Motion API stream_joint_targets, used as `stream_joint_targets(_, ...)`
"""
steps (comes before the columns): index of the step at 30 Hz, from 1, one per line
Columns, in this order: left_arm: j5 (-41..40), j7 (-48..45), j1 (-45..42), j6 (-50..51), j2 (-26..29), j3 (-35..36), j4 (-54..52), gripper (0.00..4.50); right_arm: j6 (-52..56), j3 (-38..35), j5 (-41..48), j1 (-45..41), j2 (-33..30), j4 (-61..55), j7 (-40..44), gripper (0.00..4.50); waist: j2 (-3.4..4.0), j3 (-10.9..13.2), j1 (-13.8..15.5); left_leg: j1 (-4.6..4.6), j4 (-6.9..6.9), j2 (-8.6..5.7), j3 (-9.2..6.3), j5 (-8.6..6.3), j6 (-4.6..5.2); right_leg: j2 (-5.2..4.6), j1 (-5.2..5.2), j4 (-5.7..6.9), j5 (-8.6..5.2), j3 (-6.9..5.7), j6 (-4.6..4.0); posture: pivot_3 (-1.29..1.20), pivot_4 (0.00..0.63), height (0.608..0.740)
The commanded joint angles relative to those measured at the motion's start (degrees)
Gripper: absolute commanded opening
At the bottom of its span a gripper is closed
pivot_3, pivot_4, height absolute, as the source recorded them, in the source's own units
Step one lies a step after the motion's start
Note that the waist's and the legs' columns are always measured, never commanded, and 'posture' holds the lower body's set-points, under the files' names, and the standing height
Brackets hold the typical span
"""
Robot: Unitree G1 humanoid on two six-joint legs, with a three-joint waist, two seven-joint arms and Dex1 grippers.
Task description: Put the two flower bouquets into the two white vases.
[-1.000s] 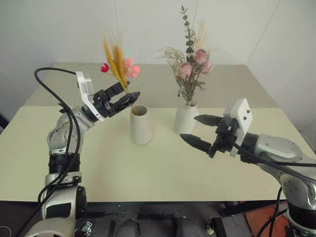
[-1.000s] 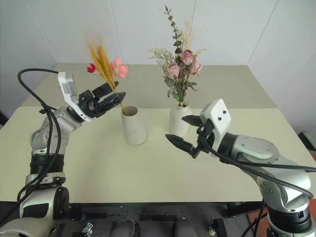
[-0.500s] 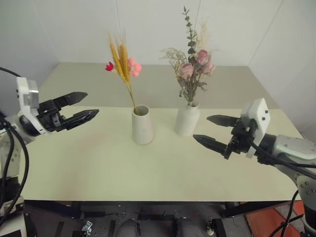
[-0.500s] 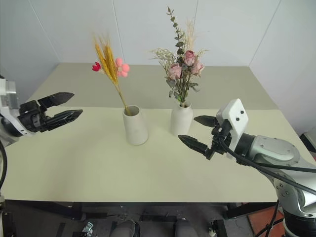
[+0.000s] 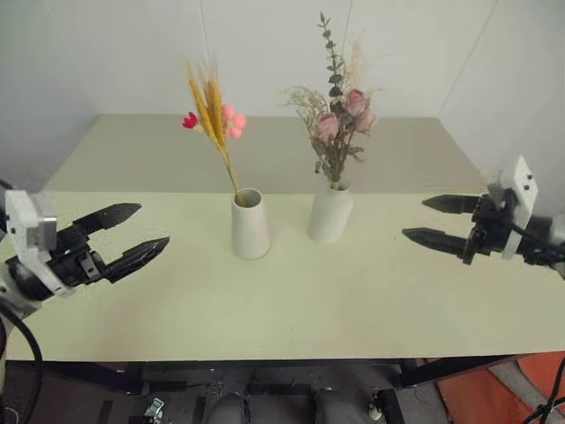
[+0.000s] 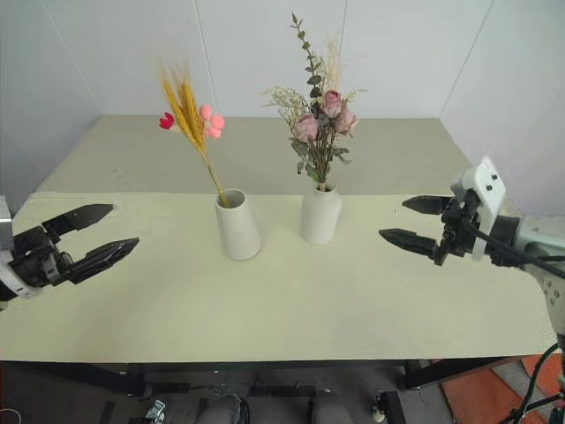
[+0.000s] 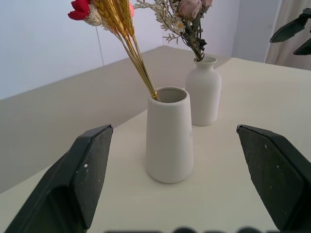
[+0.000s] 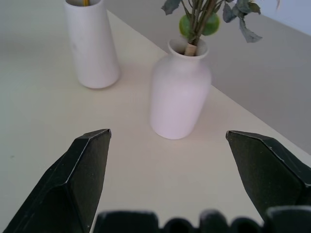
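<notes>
Pale worktop [image 5: 291, 309], centre frame: tapered vase [image 5: 250, 224] upright, wheat bouquet [image 5: 212, 110] standing in it, stalks leaning on the rim. Just right of it, apart, bottle vase [image 5: 331, 212] with rose bouquet [image 5: 340, 115] in its neck. Left gripper [image 5: 128, 238] at lower left, fingers spread, holding nothing. Right gripper [image 5: 433, 221] at right edge, fingers spread wide, empty. Both well clear of the vases.
</notes>
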Motion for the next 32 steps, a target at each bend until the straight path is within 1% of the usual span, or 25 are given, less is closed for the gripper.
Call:
stream_joint_targets(1, -2.65, 2.07, 0.89, 0.08, 0.47, 3.27, -3.51, 4.45, -3.6, 0.92, -2.4, -3.27, -0.86, 3.62, 2.53, 4.5, 0.0, 0.0, 0.11, 0.0, 0.0, 0.02, 0.0, 0.0, 0.0, 0.01, 0.0, 0.0, 0.0, 0.0, -0.01, 0.0, 0.15, 0.74)
stream_joint_targets(6, -3.56, 2.92, -0.08, -0.27, 1.66, 2.21, -2.75, 4.45, -3.71, 0.79, -2.81, -2.81, -0.54, 2.61, 3.3, 4.5, 0.0, 0.0, 0.39, -0.09, -0.01, 0.0, 0.01, 0.0, 0.0, 0.0, -0.07, -0.01, 0.0, 0.01, -0.01, 0.0, 0.15, 0.74)
stream_joint_targets(10, -3.31, 2.68, -4.27, -1.35, 2.56, -1.32, -0.55, 4.45, -1.72, -0.48, -1.74, -1.82, -0.72, -0.41, 2.33, 4.5, 0.01, 0.0, 0.53, -0.07, 0.0, 0.0, 0.01, 0.0, -0.01, 0.01, -0.05, 0.0, 0.0, 0.0, -0.01, 0.0, 0.15, 0.74)
stream_joint_targets(13, -3.05, 2.44, -6.83, -2.2, 2.16, -3.7, 0.44, 4.45, -0.22, -1.78, -0.76, -0.61, -1.11, -2.59, 1.72, 4.5, 0.01, 0.0, 0.48, -0.04, 0.0, -0.01, 0.01, 0.0, -0.01, 0.01, -0.02, 0.0, 0.0, 0.01, -0.01, 0.0, 0.15, 0.74)
stream_joint_targets(17, -3.14, 1.58, -9.48, -2.79, 1.21, -7.08, 3.1, 4.45, 2.62, -4.83, -0.49, 1.86, -1.33, -6.6, -1.05, 4.5, 0.01, 0.0, 0.5, -0.08, -0.02, 0.0, 0.01, -0.01, -0.01, 0.01, -0.05, -0.02, 0.0, 0.01, -0.01, 0.0, 0.15, 0.74)
stream_joint_targets(20, -2.14, -0.09, -10.3, -2.78, 1.91, -9.31, 5.05, 4.45, 4.25, -8.12, 0.44, 5.07, -1.05, -9.8, -2.26, 4.5, 0.01, 0.0, 0.51, -0.07, -0.02, -0.01, 0.01, -0.01, -0.01, 0.01, -0.05, -0.01, 0.0, 0.01, -0.01, 0.0, 0.15, 0.74)
stream_joint_targets(24, -0.76, -1.17, -14.7, -3.91, 2.14, -11.82, 9.0, 4.45, 5.88, -11.4, 1.08, 9.36, -0.1, -13.65, -4.95, 4.5, 0.0, 0.0, 0.52, -0.08, -0.01, -0.01, 0.01, -0.01, -0.01, 0.02, -0.04, -0.01, 0.0, 0.01, -0.01, 0.0, 0.15, 0.74)
stream_joint_targets(27, 0.07, -1.43, -17.28, -4.56, 1.42, -13.5, 10.83, 4.45, 6.63, -13.06, 1.78, 11.09, -0.17, -15.34, -5.66, 4.5, 0.01, 0.0, 0.56, -0.06, 0.0, -0.01, 0.01, 0.0, -0.01, 0.02, -0.02, 0.0, 0.0, 0.01, -0.01, 0.0, 0.15, 0.74)
stream_joint_targets(32, 0.52, -2.7, -18.19, -5.22, 0.98, -15.38, 11.32, 4.45, 7.13, -14.72, 1.73, 13.17, -1.12, -15.86, -5.57, 4.5, 0.01, 0.0, 0.32, -0.11, -0.02, -0.01, 0.01, -0.01, 0.0, 0.02, -0.06, -0.03, 0.0, 0.02, 0.0, 0.0, 0.15, 0.74)
